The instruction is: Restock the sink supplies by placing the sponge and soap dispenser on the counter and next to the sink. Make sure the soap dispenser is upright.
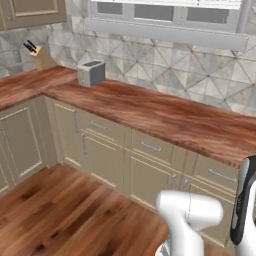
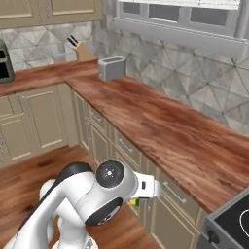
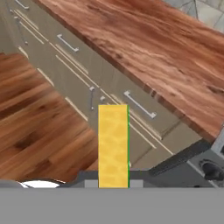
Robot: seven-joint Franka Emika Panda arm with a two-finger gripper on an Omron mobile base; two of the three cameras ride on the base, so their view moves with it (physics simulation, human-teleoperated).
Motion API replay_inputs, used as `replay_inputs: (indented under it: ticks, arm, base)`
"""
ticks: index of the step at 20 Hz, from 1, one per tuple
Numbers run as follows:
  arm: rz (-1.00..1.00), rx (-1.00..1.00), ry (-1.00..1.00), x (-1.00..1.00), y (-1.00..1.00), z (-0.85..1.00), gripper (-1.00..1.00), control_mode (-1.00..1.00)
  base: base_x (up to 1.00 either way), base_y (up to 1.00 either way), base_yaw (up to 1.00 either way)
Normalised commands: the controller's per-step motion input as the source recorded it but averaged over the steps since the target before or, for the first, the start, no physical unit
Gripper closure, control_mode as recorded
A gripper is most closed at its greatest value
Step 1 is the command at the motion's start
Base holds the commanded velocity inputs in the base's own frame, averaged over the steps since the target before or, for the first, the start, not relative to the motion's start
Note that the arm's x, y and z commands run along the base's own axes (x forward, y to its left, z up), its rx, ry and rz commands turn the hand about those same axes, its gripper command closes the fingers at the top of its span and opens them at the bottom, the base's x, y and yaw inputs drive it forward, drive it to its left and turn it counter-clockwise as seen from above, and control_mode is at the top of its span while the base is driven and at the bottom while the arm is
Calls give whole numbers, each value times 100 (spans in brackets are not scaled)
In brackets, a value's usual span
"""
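Gripper (image 3: 113, 183) clenched on yellow sponge (image 3: 113, 144), facing the counter (image 3: 144, 48); no legible writing.

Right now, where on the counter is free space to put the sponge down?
The counter is bare from the toaster along to the stovetop. The corner is crowded: toaster and knife block stand there. The sponge sits in the shut fingers.

even, bright rendered light; soft, slightly blurry, faint shadows.
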Motion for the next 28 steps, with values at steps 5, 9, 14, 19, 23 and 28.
replay_inputs:
  ticks: [5, 9, 14, 19, 23, 28]
  arm:
    - [0, 0, 0, 0, 0, 0, 100, 100]
    - [0, 0, 0, 0, 0, 0, 100, 100]
    - [0, 0, 0, 0, 0, 0, 100, 100]
    - [0, 0, 0, 0, 0, 0, 100, 100]
    - [0, 0, 0, 0, 0, 0, 100, 100]
    - [0, 0, 0, 0, 0, 0, 100, 100]
  base:
    - [-4, 77, 55]
    - [0, 94, 52]
    - [9, 99, 49]
    - [13, 96, 48]
    - [5, 93, 51]
    - [-15, 95, 57]
